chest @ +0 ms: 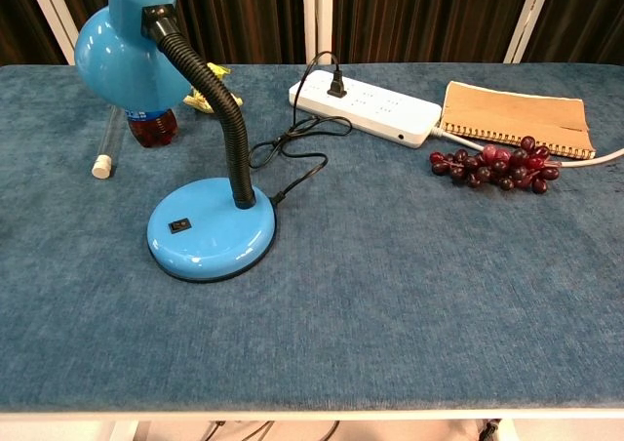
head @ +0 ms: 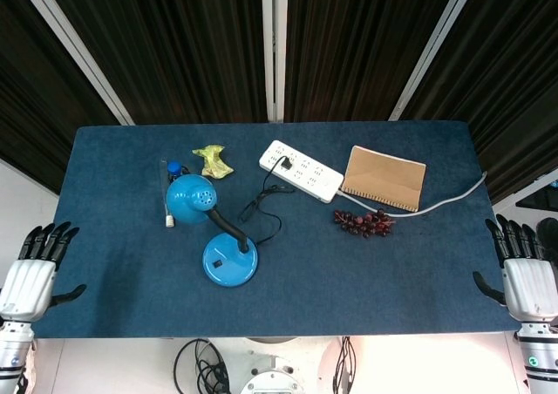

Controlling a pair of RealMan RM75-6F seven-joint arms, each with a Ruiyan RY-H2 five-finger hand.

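blue-clothed table (head: 366, 272) before dark slatted wall; your left hand (head: 30, 272) and right hand (head: 526, 272) flank the lamp (head: 228, 259), fingers spread, holding nothing

A rectangular tabletop covered in dark blue felt-like cloth (head: 366, 272) fills the middle of the head view. Behind it, toward 12 o'clock, hang dark pleated curtains (head: 183, 45) crossed by slanted white metal bars (head: 270, 45). Pale floor (head: 384, 363) shows at 6 o'clock under even light.
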